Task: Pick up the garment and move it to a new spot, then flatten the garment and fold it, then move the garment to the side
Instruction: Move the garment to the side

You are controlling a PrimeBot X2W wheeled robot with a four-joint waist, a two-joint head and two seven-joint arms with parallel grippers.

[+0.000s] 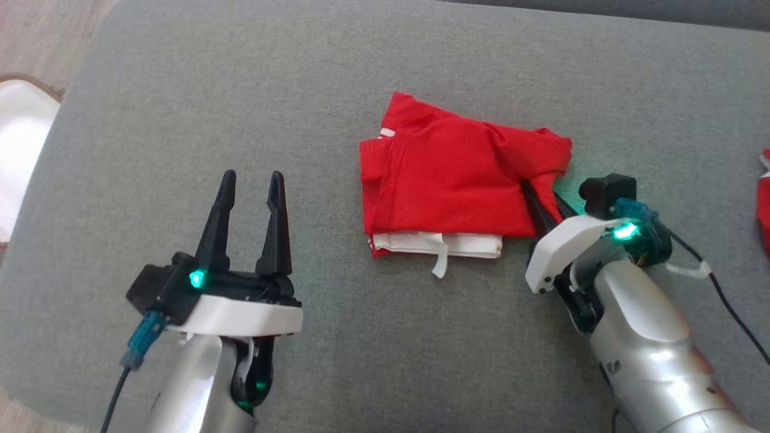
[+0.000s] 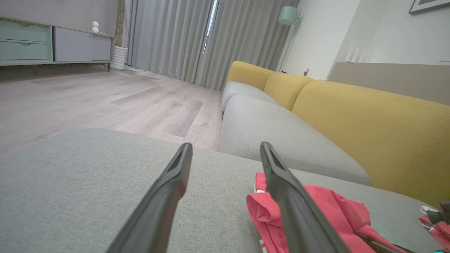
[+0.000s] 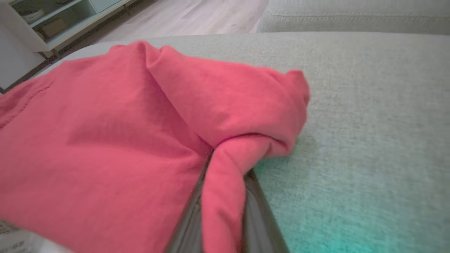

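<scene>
A grey upholstered cushion (image 1: 421, 361) spreads across nearly the whole head view, with a strip of wooden floor (image 1: 54, 36) at the upper left. In the left wrist view a sofa (image 2: 369, 116) with a yellow backrest stands past the cushion's far edge, on the right side of the frame.

The red garment (image 1: 445, 180) lies folded into a rough rectangle just right of centre in the head view. A white layer (image 1: 439, 243) peeks out along its lower edge, and a short white strip (image 1: 441, 261) dangles from that layer onto the cushion.

The right gripper (image 1: 544, 207) reaches in from the lower right to the garment's right-hand corner. Its fingers are closed on a bunched fold of the red cloth (the right wrist view shows the fold pinched between the two dark fingers).

The left gripper (image 1: 252, 177) sits at the lower left over bare cushion, apart from the garment, its fingers spread with nothing between them.

Another scrap of red cloth (image 1: 764, 198) shows at the right edge.
</scene>
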